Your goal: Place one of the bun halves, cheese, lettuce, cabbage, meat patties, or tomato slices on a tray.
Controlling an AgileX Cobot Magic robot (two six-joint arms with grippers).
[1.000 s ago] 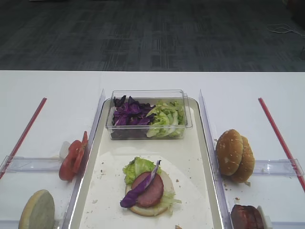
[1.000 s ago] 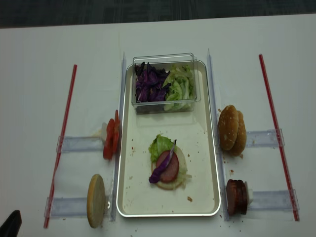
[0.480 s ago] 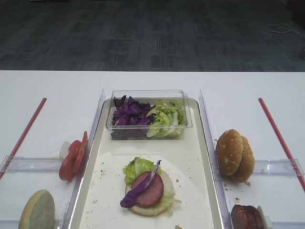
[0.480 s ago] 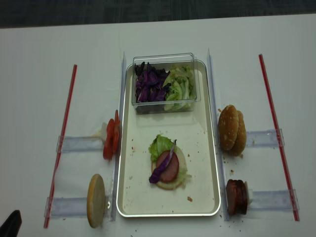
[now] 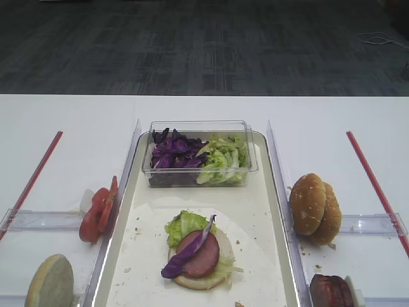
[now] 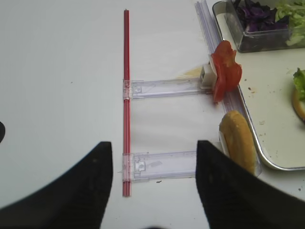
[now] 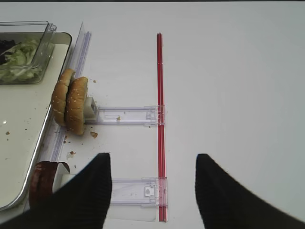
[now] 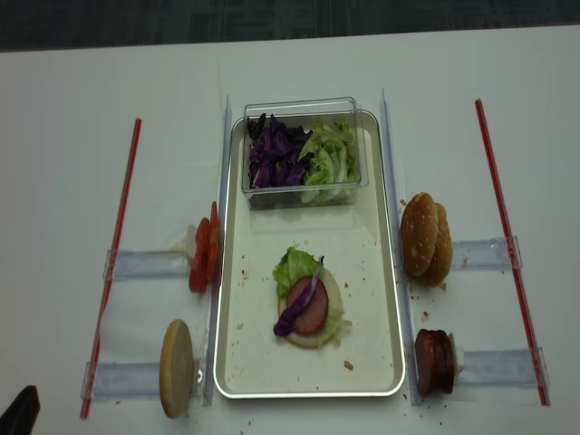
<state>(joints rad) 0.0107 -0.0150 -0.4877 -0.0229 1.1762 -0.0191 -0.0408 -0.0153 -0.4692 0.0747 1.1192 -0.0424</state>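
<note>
Nothing has shifted since the earlier frames: the food and both arms sit exactly where they were a second ago.

Exterior high view: the tray (image 5: 275,211) lies at the centre of the table (image 5: 64,115), carrying a half-built burger, a bun half (image 5: 220,246) under lettuce (image 5: 182,224), a meat patty (image 5: 201,254) and a purple cabbage strip (image 5: 188,254). A clear box (image 5: 199,153) of cabbage and lettuce stands at the tray's far end. Tomato slices (image 5: 96,214) stand on edge just left of the tray; spare bun halves (image 5: 314,208) stand just right of it.

Right wrist view: the right pincer (image 7: 152,191) hangs open and empty above the table, near the upright bun halves (image 7: 71,105) and the meat patties (image 7: 44,177).

Left wrist view: the left pincer (image 6: 155,186) is likewise spread wide and empty, with the tomato slices (image 6: 224,71) and a lone bun half (image 6: 238,148) ahead to its right.

Realsense view: only a dark corner of the left arm (image 8: 18,412) shows at the near left edge.

The risk from here: the slices and buns stand on edge against small holders, so a careless approach could topple them or pinch two at once. A clumsy drop could also scatter the loose stack on the tray.
</note>
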